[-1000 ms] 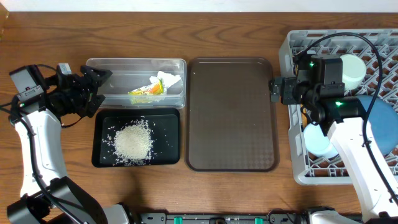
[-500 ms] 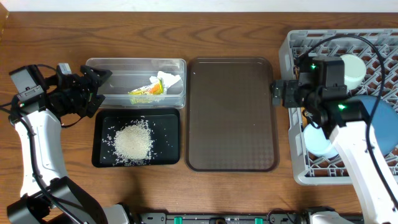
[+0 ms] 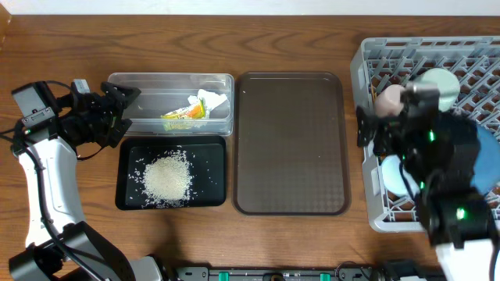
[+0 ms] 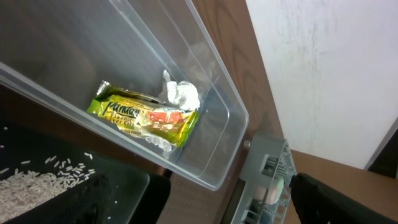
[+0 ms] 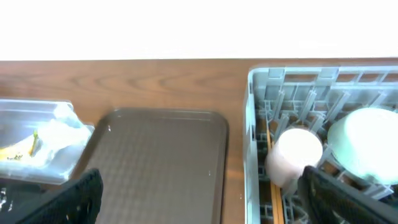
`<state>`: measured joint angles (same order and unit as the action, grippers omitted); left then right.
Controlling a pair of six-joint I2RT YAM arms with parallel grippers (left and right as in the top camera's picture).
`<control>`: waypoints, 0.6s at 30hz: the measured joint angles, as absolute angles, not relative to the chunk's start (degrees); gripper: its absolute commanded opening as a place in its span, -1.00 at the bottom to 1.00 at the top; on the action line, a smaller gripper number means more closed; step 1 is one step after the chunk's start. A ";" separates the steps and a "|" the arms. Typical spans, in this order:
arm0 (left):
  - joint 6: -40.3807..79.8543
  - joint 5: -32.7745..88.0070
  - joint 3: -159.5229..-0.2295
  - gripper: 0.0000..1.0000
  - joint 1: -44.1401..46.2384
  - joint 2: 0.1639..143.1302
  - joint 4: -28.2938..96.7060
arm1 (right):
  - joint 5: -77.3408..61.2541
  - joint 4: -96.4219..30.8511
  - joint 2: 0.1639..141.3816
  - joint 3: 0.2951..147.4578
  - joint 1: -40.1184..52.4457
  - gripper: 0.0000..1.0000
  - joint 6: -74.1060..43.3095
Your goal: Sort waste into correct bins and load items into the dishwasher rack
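Brown wooden table [image 3: 70, 47] is seen from above. At the left, a clear plastic rectangular tub [image 3: 148, 82] is set, and a yellow-green-orange snack wrapper [image 4: 144, 116] and a crumpled white paper napkin [image 4: 181, 94] are held inside it, touching each other. Just in front of the tub, a shallow black rectangular tray [image 3: 125, 176] is laid, with a heap of loose white rice grains [image 3: 166, 178] in it. A larger brown serving tray [image 3: 291, 144] is placed in the middle.

At the right, a large grey plastic dishwasher rack [image 3: 366, 66] is seen. A pale pink cup [image 5: 293, 154], a mint-green bowl [image 5: 365, 143], a small light-blue saucer [image 3: 393, 176] and a large dark-blue plate [image 3: 488, 168] are lodged in it.

The left gripper [image 3: 125, 113] is held at the tub's left end, fingers spread wide, nothing grasped. The right gripper [image 5: 199, 180], blurred from overhead, is held at the rack's left wall, likewise spread wide and empty.
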<state>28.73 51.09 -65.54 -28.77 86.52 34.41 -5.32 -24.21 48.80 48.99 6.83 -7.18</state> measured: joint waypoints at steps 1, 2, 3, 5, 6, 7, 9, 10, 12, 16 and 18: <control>28.73 51.05 -65.54 0.88 -28.77 86.52 34.46 | -5.32 -20.99 46.48 46.09 6.83 0.98 -7.14; 28.73 51.09 -65.54 0.88 -28.77 86.52 34.41 | -5.30 -18.04 44.21 43.07 6.83 0.98 -7.09; 28.73 51.07 -65.54 0.89 -28.77 86.52 34.41 | -5.30 -14.94 42.04 40.07 6.83 0.98 -7.09; 28.73 51.07 -65.54 0.88 -28.77 86.52 34.44 | -5.26 -7.84 37.50 33.28 6.83 0.99 -7.01; 28.73 51.09 -65.54 0.88 -28.77 86.52 34.46 | -5.26 -5.02 35.27 29.93 6.83 0.99 -7.01; 28.73 51.07 -65.54 0.88 -28.77 86.52 34.44 | -5.26 -2.96 33.65 27.57 6.83 0.99 -7.01; 28.73 51.09 -65.54 0.88 -28.77 86.52 34.46 | -5.23 0.21 29.98 22.39 6.83 0.99 -7.01; 28.73 51.09 -65.54 0.88 -28.77 86.52 34.46 | -5.23 2.02 27.86 19.55 6.83 0.99 -7.01; 28.73 51.09 -65.54 0.88 -28.77 86.52 34.46 | -5.17 4.19 25.41 16.25 6.83 0.99 -7.01; 28.73 51.09 -65.54 0.88 -28.77 86.52 34.46 | -4.80 7.64 20.08 10.52 6.83 0.99 -7.01; 28.73 51.09 -65.54 0.88 -28.77 86.52 34.46 | -4.40 8.32 17.52 8.27 6.83 0.98 -7.01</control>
<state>28.73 51.09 -65.54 -28.77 86.52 34.46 -4.40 8.32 17.52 8.27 6.83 -7.01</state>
